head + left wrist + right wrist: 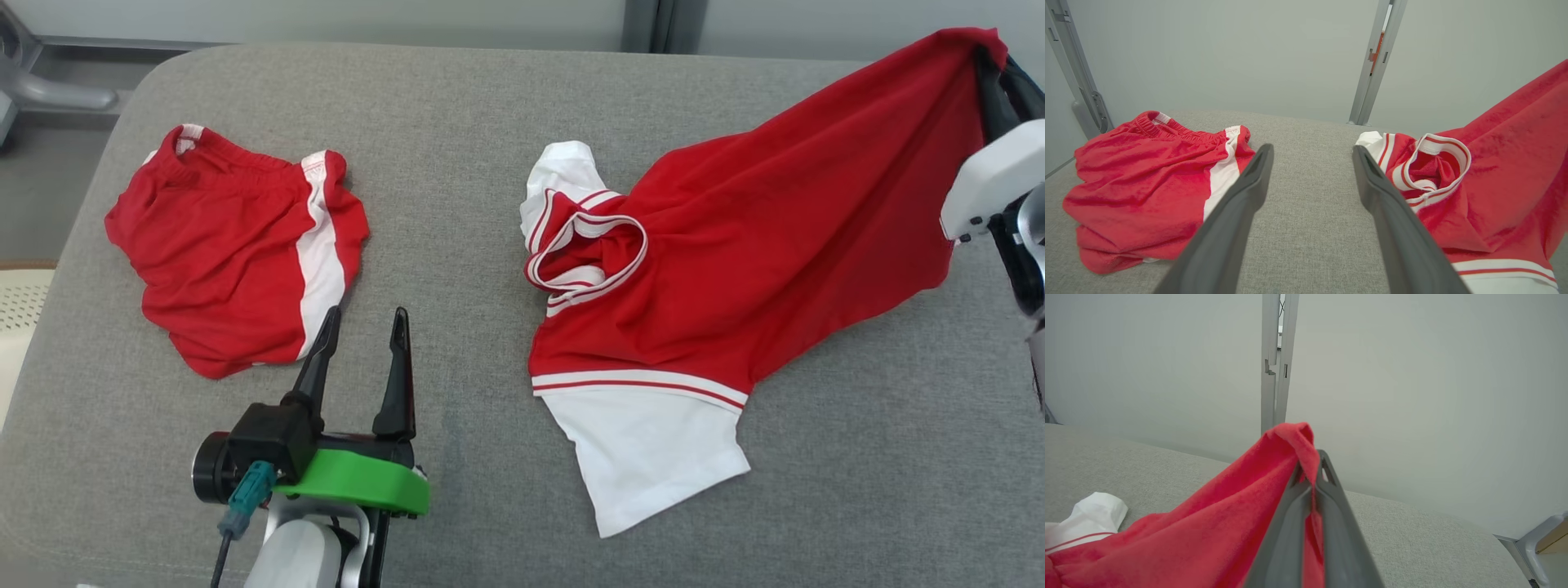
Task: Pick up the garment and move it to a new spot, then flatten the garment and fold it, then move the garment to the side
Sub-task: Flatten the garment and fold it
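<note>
The garment (775,245) is a red T-shirt with white sleeves and a striped collar, spread on the grey padded surface (457,106). Its far right corner is lifted off the surface, with my right gripper (992,77) shut on that red cloth. In the right wrist view the gripper (1312,459) has its fingers pressed together around a fold of the shirt (1229,522). My left gripper (366,314) stands open near the front edge, between the shirt and a pair of shorts, holding nothing. In the left wrist view its fingers (1312,149) frame bare surface, with the shirt collar (1433,163) to their right.
Red shorts (229,253) with a white side stripe lie crumpled at the left, also seen as shorts (1139,183) from the left wrist. The surface's rounded left edge drops to the floor, where a white perforated object (16,302) stands. A pale wall with metal posts (1376,61) lies behind.
</note>
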